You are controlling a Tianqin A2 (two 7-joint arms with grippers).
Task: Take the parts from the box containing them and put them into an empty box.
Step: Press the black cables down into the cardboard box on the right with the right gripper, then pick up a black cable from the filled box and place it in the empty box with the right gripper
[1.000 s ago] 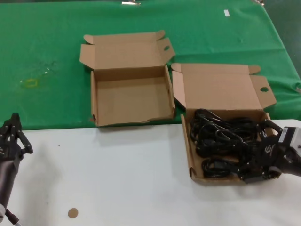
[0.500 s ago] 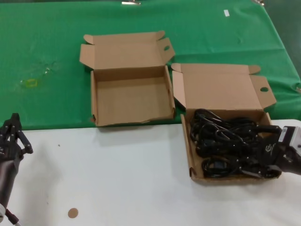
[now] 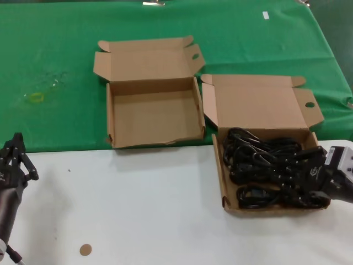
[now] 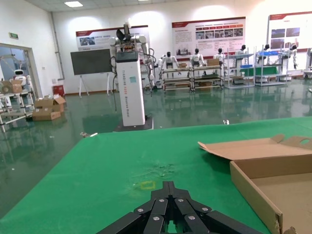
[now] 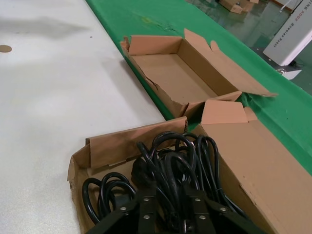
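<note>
Lowered since earlier: right gripper (image 3: 309, 185), jaws closing among black cables (image 3: 259, 163) inside the box containing them (image 3: 225, 182), right of an empty box (image 3: 154, 118). Left gripper (image 3: 12, 160) parked, jaws pressed together.

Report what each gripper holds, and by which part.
The right gripper is down among the black cables in the right-hand box; whether it grips one cannot be told. The left gripper, parked at the table's near left, holds nothing.

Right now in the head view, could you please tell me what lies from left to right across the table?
Left end effector → empty box → box of black cables → right end effector, down in the cables.
</note>
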